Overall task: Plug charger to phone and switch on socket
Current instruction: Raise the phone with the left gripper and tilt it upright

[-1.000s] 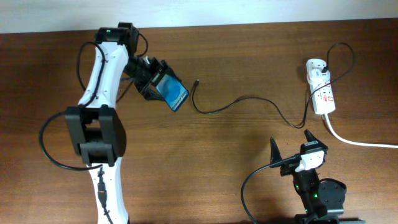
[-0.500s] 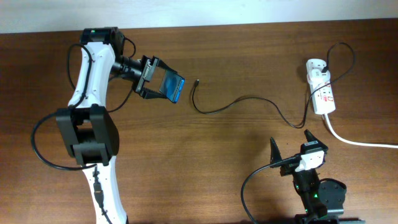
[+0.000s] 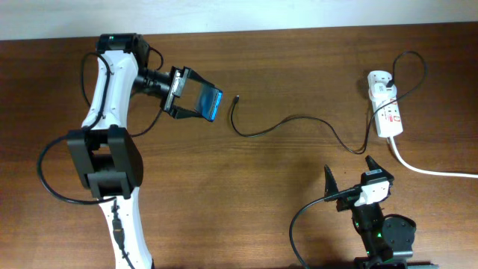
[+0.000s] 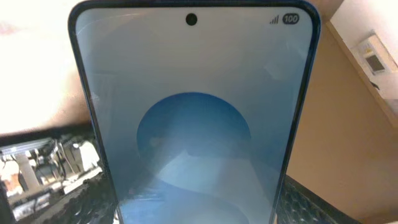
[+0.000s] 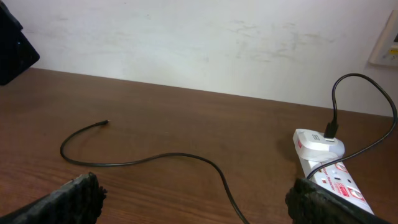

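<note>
With the phone (image 3: 210, 103) gripped in the left pincer (image 3: 196, 103), the charger (image 3: 299, 117) is plugged into the power strip but not the phone, its tip just beside the phone, the socket (image 3: 386, 110) well apart and untouched, the right pincer (image 3: 348, 166) wide and empty.

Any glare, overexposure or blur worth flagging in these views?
Left wrist: the phone fills the frame, its screen washed with reflections, background at left blown out. Right wrist: near fingers soft, charger and socket sharp. Overhead: evenly lit, crisp.

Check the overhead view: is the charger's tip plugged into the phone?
No, the charger's tip lies free, apart from the phone held by the left gripper.
</note>
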